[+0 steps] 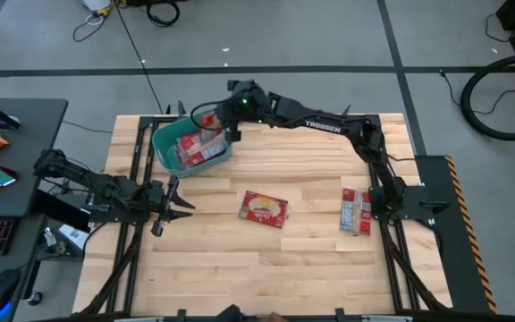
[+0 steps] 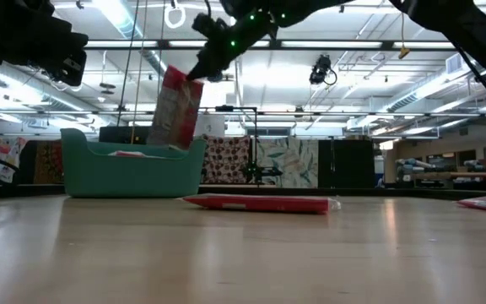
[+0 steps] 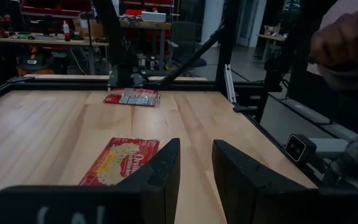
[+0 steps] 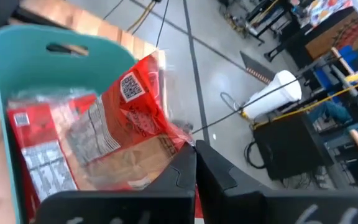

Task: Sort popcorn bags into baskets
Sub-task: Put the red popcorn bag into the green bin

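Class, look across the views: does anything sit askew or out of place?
Yes: the right pincer dangles a flat red popcorn packet tilted over the teal plastic tub, not yet flat like the packets inside.

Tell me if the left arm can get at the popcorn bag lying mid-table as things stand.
Probably yes. The left tool is open and aimed at the bag, with only bare table between them. The right tool is off at the tub, holding another bag.
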`<move>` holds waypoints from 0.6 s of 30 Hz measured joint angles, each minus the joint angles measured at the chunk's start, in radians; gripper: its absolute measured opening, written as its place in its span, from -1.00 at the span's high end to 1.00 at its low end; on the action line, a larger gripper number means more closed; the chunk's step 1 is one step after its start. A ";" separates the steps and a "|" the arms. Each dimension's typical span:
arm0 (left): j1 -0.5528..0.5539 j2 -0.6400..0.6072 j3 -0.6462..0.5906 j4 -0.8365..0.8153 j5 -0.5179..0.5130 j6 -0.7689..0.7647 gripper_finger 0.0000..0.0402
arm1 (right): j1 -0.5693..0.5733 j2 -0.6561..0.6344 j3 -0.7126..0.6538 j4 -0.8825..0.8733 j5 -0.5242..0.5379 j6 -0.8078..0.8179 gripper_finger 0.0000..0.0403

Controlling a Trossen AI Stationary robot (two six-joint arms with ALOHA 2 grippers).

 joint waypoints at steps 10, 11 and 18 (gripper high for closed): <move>0.000 0.000 0.000 0.000 0.000 0.000 0.51 | -0.012 0.002 -0.053 0.044 0.003 -0.101 0.97; 0.000 0.000 0.000 0.000 0.000 0.000 0.51 | -0.011 0.002 -0.053 0.043 -0.006 -0.109 0.96; 0.000 0.000 0.000 0.000 0.000 0.000 0.51 | -0.011 0.009 -0.053 0.026 -0.059 -0.119 0.91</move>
